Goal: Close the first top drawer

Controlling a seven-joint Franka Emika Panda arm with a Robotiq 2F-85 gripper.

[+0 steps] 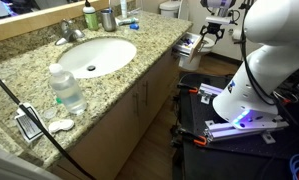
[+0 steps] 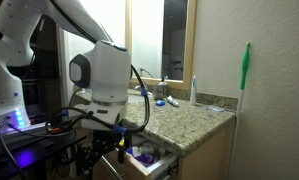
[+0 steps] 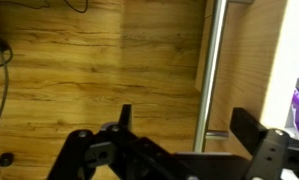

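Now, in an exterior view: the top drawer [image 1: 193,46] stands pulled out from the vanity front, under the far end of the granite tabletop [image 1: 29,75], beyond the sink [image 1: 94,55]. The end effector [image 1: 213,30] hangs just beside its outer edge and slightly above it, on the robot's side. Finger spread is not readable here.

In an exterior view: the drawer [image 2: 149,160] is open with purple contents showing. The end effector [image 2: 113,150] sits low, near the drawer front and largely hidden by the arm.

Wrist view: the end effector [image 3: 179,150] has its fingers [image 3: 84,150] set wide apart, gripping nothing. The bar handle [image 3: 215,70] runs lengthwise straight ahead between them, and the drawer interior lies toward the picture's right edge. Judgement: the closing push goes against the front panel, toward the cabinet, across the handle's long axis.
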